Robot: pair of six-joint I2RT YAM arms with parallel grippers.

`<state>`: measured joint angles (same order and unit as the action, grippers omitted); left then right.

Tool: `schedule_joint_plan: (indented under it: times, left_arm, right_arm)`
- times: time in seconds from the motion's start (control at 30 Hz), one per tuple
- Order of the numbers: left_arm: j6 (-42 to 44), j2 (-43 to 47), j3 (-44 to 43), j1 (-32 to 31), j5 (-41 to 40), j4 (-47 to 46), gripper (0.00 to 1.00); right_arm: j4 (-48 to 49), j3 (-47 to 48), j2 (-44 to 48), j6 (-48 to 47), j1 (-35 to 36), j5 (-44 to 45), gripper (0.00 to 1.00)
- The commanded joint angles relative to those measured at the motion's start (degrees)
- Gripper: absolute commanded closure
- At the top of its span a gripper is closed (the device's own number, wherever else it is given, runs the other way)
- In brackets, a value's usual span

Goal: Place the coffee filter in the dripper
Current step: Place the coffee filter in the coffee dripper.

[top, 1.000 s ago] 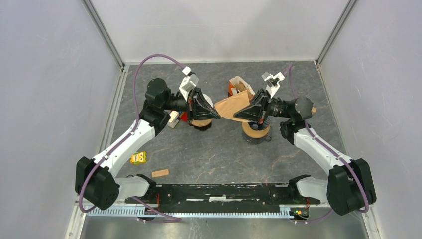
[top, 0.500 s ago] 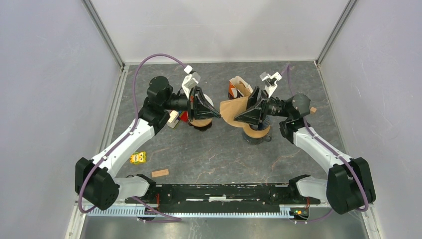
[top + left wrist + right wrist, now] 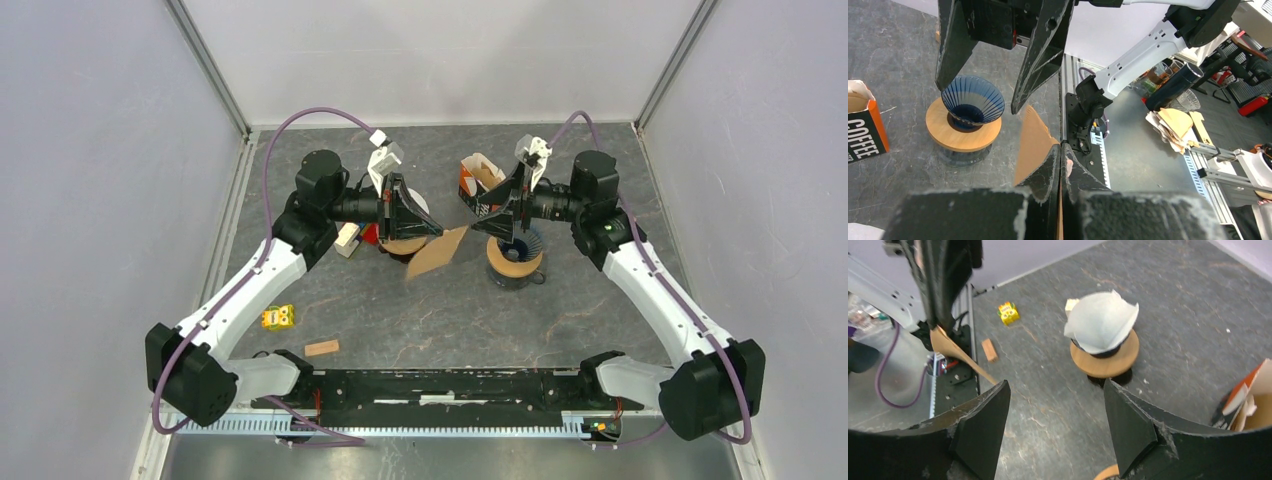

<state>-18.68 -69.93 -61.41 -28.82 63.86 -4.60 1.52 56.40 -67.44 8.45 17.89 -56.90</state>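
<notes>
A brown paper coffee filter [image 3: 436, 254] hangs from my left gripper [image 3: 442, 233], which is shut on one edge of it; in the left wrist view the filter [image 3: 1031, 145] sticks out to the left of the closed tips [image 3: 1061, 146]. The blue ribbed dripper [image 3: 524, 243] sits on a wooden ring just right of the filter and stands empty [image 3: 971, 102]. My right gripper [image 3: 477, 217] hovers above the dripper's left side, open, with nothing between its fingers [image 3: 983, 425].
A second dripper with a white filter [image 3: 1102, 322] stands under the left arm. An orange coffee box [image 3: 478, 178] is behind the drippers. A yellow packet [image 3: 278, 317] and a small wooden block [image 3: 321, 348] lie near the front left.
My right gripper has opened, let go of the brown filter and moved a little toward the back. The filter now droops down from the left gripper alone.
</notes>
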Motion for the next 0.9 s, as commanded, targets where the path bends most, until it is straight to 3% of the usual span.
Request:
schedule_joint_plan:
  times: [0.0,0.27,0.43,0.5,0.6,0.67,0.87]
  left_arm:
    - [-0.4,1.7,0.3,-0.4,-0.8,-1.6,0.98]
    - [-1.6,1.4,1.3,-0.4,-1.4,-2.9,0.98]
    - [5.4,1.7,1.3,-0.4,-0.7,3.0,0.96]
    - [14.1,2.1,-0.3,-0.4,-2.5,13.3,0.82]
    - [27.5,3.5,-2.4,0.0,-8.9,27.8,0.57]
    - [31.3,4.7,-3.1,1.5,-14.2,34.2,0.47]
    - [38.1,11.5,-1.2,8.1,-28.3,47.8,0.34]
  right_arm:
    - [-10.2,3.4,1.1,-11.4,-0.2,3.6,0.25]
    - [-12.3,4.5,2.2,-17.0,0.3,-3.2,0.24]
    - [-25.4,6.8,1.0,-30.8,2.3,-0.2,0.22]
    - [-28.6,5.4,1.0,-35.4,7.1,6.7,0.21]
    - [-25.8,0.5,0.5,-37.1,14.2,15.8,0.21]
    - [-25.1,-0.6,-1.8,-38.6,16.6,20.3,0.2]
    - [-19.0,-1.9,-12.5,-38.6,27.5,36.6,0.19]
